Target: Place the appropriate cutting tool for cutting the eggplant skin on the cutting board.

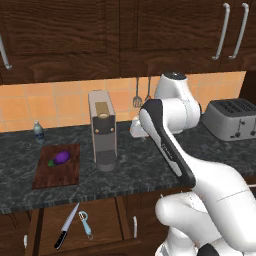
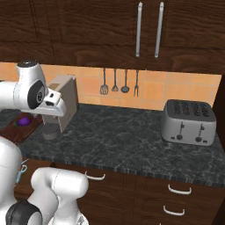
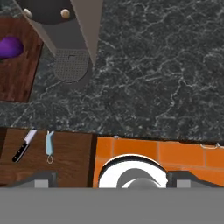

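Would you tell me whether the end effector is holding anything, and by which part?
Nothing is held: the peeler lies beside the knife in the open drawer.

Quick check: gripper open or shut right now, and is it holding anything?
Gripper: open, holding nothing. The peeler lies in the open drawer beside the knife.

Blue-handled peeler (image 1: 85, 224) in open drawer (image 1: 100, 235)
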Controlling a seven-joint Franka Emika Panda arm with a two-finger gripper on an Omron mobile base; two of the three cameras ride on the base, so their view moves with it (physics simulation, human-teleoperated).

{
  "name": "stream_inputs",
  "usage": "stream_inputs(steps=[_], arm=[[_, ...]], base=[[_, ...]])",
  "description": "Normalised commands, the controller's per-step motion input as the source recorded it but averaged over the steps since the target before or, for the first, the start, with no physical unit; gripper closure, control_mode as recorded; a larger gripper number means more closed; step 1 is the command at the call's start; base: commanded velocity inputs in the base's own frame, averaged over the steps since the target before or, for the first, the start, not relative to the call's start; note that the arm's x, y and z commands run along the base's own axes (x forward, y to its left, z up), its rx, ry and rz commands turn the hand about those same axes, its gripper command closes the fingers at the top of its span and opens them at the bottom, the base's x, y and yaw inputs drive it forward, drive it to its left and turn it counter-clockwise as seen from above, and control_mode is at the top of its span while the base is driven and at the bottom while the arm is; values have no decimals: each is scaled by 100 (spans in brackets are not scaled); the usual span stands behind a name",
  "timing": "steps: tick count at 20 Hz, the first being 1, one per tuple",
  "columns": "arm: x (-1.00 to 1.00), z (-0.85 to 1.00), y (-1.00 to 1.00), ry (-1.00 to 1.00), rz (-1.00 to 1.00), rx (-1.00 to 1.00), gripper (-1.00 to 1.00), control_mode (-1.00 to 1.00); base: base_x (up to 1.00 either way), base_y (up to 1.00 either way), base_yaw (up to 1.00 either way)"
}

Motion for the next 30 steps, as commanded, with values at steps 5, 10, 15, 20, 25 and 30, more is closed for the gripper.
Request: stream_inputs(steps=[5,10,15,20,25,30], arm=[[-39,-50,100,3,0,0,-100,-100],[-39,-56,98,12,0,0,-100,-100],[-30,-68,64,16,0,1,-100,-100],[-56,-54,35,0,-1,0,-100,-100],[-47,-51,4,3,0,-1,-100,-100],[-3,-64,-1,11,0,-2,-100,-100]], base=[[0,0,0],[0,0,0],[0,0,0],[0,0,0],[0,0,0],[0,0,0]])
